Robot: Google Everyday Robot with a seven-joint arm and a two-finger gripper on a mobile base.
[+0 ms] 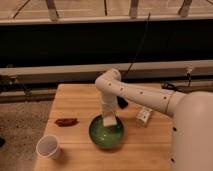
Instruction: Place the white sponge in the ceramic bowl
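The green ceramic bowl (106, 133) sits on the wooden table (75, 102), near its front middle. My gripper (108, 112) reaches straight down from the white arm, over the bowl's back rim. The white sponge (110, 121) is a small white block right at the gripper's tip, just over the bowl's pale inside at its rear edge. I cannot tell whether the sponge is held or resting in the bowl.
A white cup (48, 147) stands at the front left corner. A reddish-brown object (66, 121) lies left of the bowl. A whitish oblong object with dark marks (144, 116) lies to the bowl's right. My arm's white body fills the right side.
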